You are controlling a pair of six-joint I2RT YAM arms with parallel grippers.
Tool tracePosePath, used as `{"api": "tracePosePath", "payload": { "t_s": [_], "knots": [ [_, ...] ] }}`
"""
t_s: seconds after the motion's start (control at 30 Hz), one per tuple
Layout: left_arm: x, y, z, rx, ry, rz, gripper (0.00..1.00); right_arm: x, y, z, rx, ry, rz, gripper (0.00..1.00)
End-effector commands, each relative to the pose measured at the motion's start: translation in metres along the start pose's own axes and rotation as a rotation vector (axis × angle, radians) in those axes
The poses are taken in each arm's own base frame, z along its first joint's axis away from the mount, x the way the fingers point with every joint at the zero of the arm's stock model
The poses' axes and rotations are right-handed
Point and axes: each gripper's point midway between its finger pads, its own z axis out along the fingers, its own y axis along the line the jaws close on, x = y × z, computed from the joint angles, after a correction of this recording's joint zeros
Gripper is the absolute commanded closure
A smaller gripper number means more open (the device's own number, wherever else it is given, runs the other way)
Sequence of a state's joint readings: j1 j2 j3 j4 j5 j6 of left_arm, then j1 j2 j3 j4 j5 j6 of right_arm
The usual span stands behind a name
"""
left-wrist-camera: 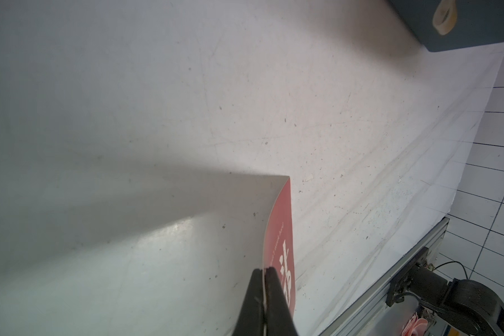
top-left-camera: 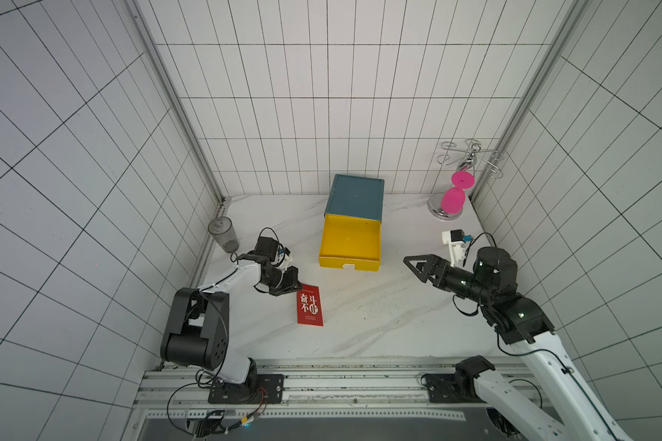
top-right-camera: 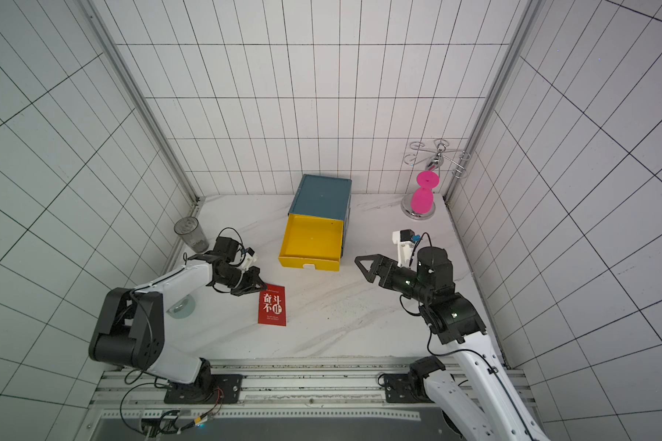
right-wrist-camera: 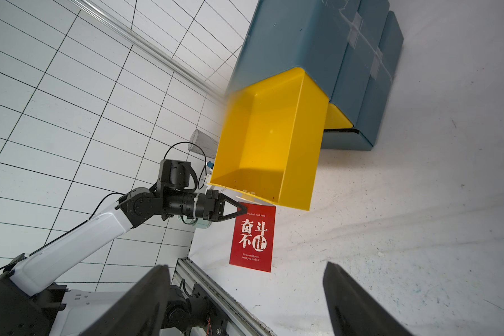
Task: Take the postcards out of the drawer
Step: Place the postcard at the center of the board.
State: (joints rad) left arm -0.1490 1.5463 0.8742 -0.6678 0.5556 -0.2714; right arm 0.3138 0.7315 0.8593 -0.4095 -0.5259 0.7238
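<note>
Because a thin card is hard to lift when it lies flat, the red postcard [top-left-camera: 309, 307] is pinched near one corner in the left tool [top-left-camera: 297, 285], which is shut tight on it. It is held out over the bench [top-left-camera: 379, 324], well apart from the yellow drawer [top-left-camera: 348, 263], most likely so that it can be put down there. The drawer is pulled out of the blue box [top-left-camera: 356, 198] and looks bare inside, so the job is judged to be nearly done. The right tool [top-left-camera: 414, 269] is spread wide with nothing in it and is parked off to the side. From the left wrist the pinch is seen up close and the card is seen to bend, which is not shown from above. From the right wrist the white print is read clearly. Only one card is seen; whether others are pinched with it cannot be told.
</note>
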Motion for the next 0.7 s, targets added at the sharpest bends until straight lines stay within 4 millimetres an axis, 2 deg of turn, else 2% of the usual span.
{"api": "tracePosePath", "payload": {
  "t_s": [0.0, 0.33, 0.67],
  "knots": [
    [-0.009, 0.003, 0.003, -0.057, -0.013, 0.053, 0.95, 0.006, -0.010, -0.001, 0.021, 0.005, -0.009, 0.14],
    [-0.012, 0.011, 0.005, -0.124, -0.023, 0.070, 0.80, 0.007, -0.012, -0.006, 0.033, 0.004, -0.016, 0.13],
    [-0.013, 0.017, 0.005, -0.157, -0.028, 0.062, 0.71, 0.008, -0.015, -0.009, 0.046, -0.002, -0.018, 0.13]
  ]
}}
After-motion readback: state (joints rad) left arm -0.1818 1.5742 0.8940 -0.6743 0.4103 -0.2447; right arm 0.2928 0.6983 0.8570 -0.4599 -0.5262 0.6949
